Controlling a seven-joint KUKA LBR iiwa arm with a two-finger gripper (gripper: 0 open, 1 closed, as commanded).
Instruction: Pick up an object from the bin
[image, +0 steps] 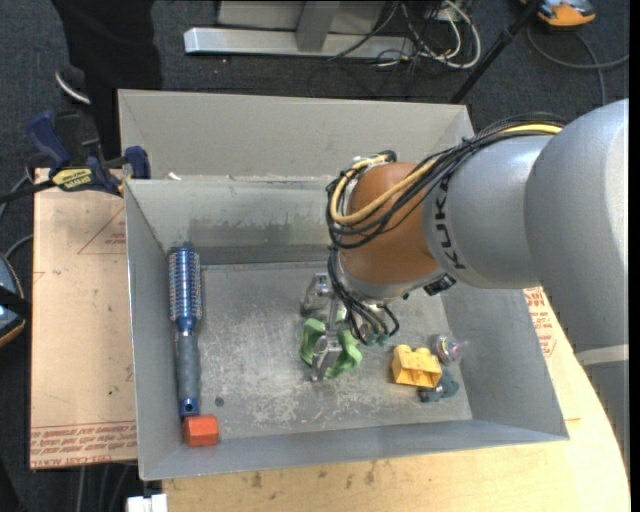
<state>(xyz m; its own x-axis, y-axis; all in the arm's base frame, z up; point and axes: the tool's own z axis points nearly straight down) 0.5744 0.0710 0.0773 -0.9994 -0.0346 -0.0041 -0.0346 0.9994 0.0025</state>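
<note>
My gripper (326, 352) hangs below the arm's wrist, low over the middle of the bin floor. It is right at a small green plastic thing (346, 357) with curved parts, which shows on both sides of the gripper's tip. Whether the green thing is gripped is hidden. To the right lies a yellow blocky toy (414, 365), apart from the gripper. A small dark teal piece (441, 390) sits just beside the yellow toy, with a little pale pink thing (450, 348) above it.
A long blue hairbrush (184, 325) lies along the bin's left wall, bristle end toward the back. An orange block (201, 430) sits at its handle end in the front left corner. The arm's bulk covers the back right of the bin.
</note>
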